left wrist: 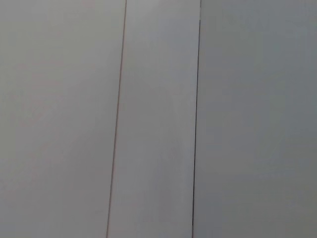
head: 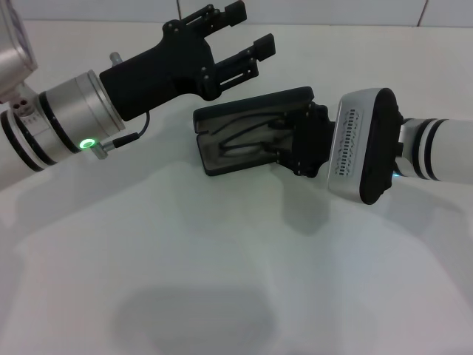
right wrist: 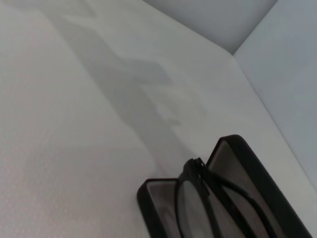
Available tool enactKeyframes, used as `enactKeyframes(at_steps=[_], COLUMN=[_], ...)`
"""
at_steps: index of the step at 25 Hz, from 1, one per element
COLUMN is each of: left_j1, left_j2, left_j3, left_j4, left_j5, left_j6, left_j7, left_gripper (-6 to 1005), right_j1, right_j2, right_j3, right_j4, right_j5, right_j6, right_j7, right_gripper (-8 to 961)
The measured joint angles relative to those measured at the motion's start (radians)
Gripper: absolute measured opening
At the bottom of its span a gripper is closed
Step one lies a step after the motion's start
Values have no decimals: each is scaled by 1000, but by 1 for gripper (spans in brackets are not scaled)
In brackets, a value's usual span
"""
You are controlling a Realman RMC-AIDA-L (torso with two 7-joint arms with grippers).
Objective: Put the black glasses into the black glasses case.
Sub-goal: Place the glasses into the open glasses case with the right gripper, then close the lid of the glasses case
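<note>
Black glasses case [head: 222,137] lies open on the white surface, grey lining showing, lid raised at the far side, and the black glasses [right wrist: 208,198], thin-framed with clear lenses, are being lowered into its tray

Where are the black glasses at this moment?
In the head view, the black glasses are being lowered into the open black glasses case, centre of the table, with the right gripper at the case's right end.
</note>
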Motion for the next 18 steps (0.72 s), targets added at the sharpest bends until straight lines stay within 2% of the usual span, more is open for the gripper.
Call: enactKeyframes(at_steps=[6, 10, 15, 18], left_j1=[2, 3, 4, 4], left_j2=[2, 2, 3, 3], left_j3=[-1, -1, -1, -2], left_j4=[2, -2, -3, -4], left_j5=[0, 0, 0, 0], left_j6=[-1, -7, -8, -25], left_j7=[0, -2, -7, -9], left_gripper=[709, 709, 709, 709], right_j1=[-4, -16, -69, -107], right_j2=[-4, -7, -11, -12], right_j3=[2, 41, 208, 352], right_j4=[-14, -25, -67, -84], right_j5=[0, 0, -5, -9], right_j6=[-34, -102, -327, -468], right_j7=[7, 12, 34, 35], right_gripper=[367, 405, 536, 541])
